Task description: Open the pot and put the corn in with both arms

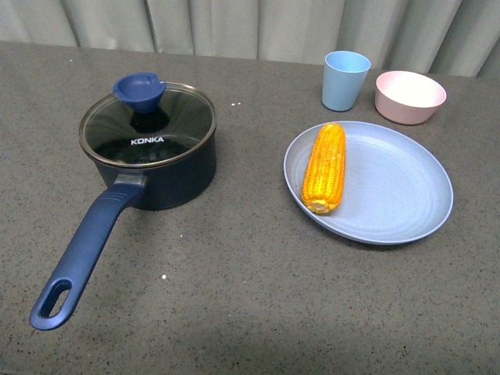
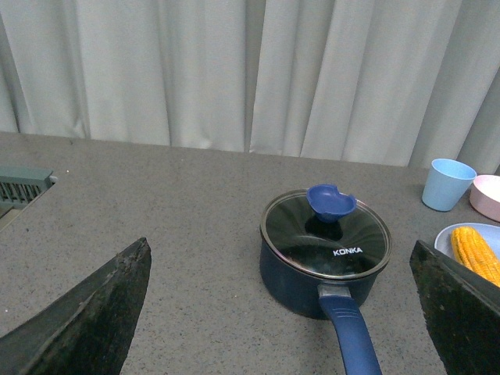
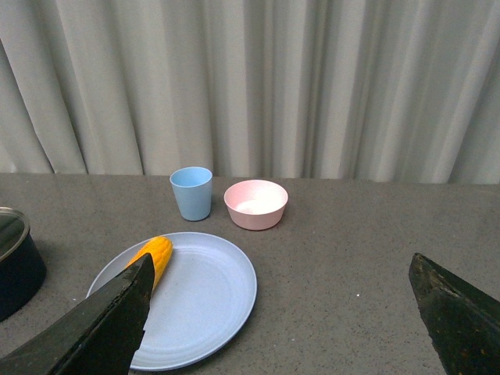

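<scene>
Front view: nearest on the table is the pot's handle, then the pot, lid on. Right of it the corn lies on a plate; farthest are a cup and a bowl. One of each. The left hand and right hand gape empty. The left should pinch the knob squarely and lift straight up.

One each of pot (lidded), corn, plate, cup, bowl
</scene>
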